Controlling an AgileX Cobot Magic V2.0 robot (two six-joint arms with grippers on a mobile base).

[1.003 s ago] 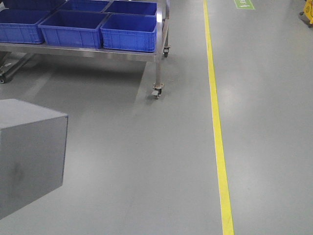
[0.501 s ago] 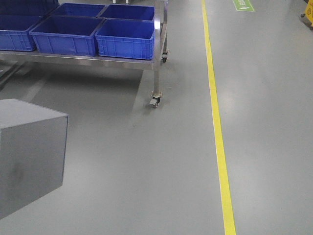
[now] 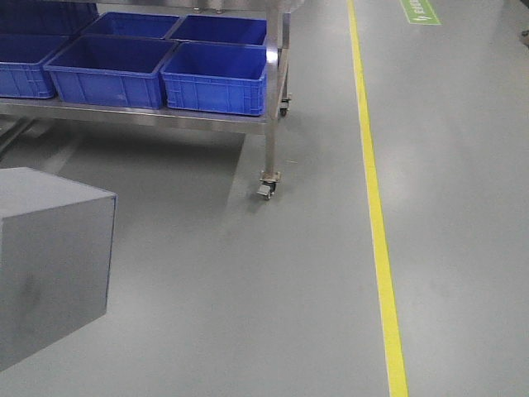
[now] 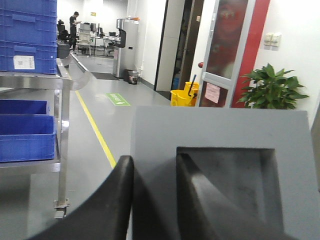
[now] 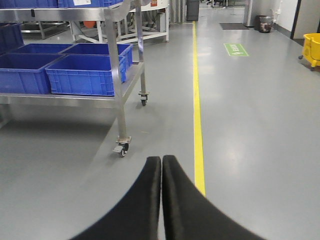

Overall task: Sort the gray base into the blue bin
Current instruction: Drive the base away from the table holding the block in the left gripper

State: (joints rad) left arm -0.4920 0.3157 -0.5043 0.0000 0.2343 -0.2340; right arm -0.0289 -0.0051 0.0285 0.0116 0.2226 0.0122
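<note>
The gray base (image 4: 220,165) fills the lower right of the left wrist view, its square hollow facing the camera. My left gripper (image 4: 154,160) is shut on one wall of it, with one finger outside and one inside the hollow. In the front view the base (image 3: 50,256) hangs at the lower left, above the floor. Several blue bins stand on the low shelf of a steel cart; the nearest blue bin (image 3: 216,74) is open and looks empty. It also shows in the right wrist view (image 5: 87,74). My right gripper (image 5: 161,159) is shut and empty above the floor.
The steel cart (image 3: 273,124) rolls on casters (image 3: 267,188), with more blue crates stacked on its upper shelf (image 4: 27,35). A yellow floor line (image 3: 376,207) runs past its right end. A yellow mop bucket (image 4: 184,96) and a potted plant (image 4: 272,90) stand farther off.
The cart and its caster have slid lower and slightly right in the front view, so they look nearer. The gray base keeps its place in the frame.
</note>
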